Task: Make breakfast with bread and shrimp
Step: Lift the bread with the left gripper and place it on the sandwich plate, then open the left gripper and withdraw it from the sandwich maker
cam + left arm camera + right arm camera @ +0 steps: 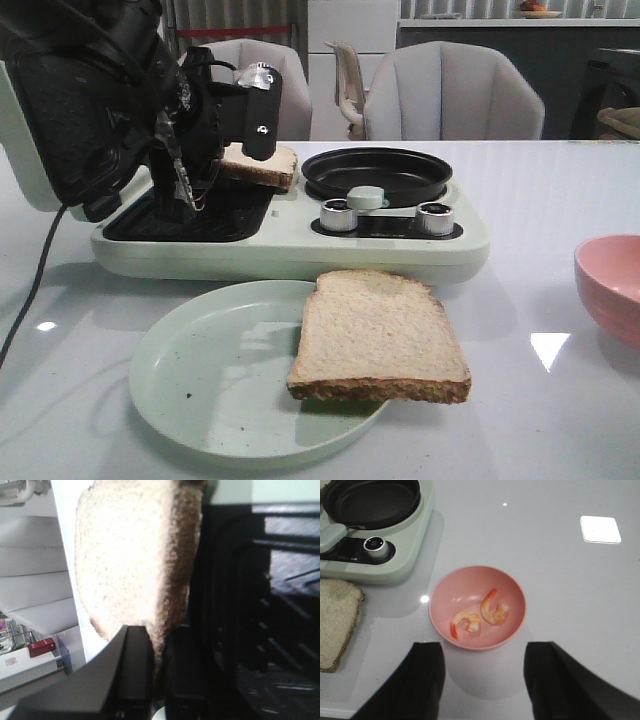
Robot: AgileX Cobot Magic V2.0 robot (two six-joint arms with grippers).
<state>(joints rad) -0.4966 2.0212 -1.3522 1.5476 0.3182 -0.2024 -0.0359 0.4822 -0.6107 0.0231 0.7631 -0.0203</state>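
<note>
My left gripper (258,140) is shut on one bread slice (266,165) and holds it roughly flat above the dark grill plate (190,215) of the breakfast maker. In the left wrist view that slice (135,555) is pinched between the black fingers (137,670). The second bread slice (375,335) lies on the right edge of a pale green plate (215,375), partly overhanging it. Two pink-orange shrimp (466,621) (494,609) lie in a pink bowl (512,595). My right gripper (484,680) is open and empty above the table, just short of the bowl.
The pale green breakfast maker (290,250) has a round black pan (378,172) on its right side and two metal knobs (338,214). Its lid stands open at the left behind my left arm. The pink bowl (610,285) is at the front view's right edge. Chairs stand behind the table.
</note>
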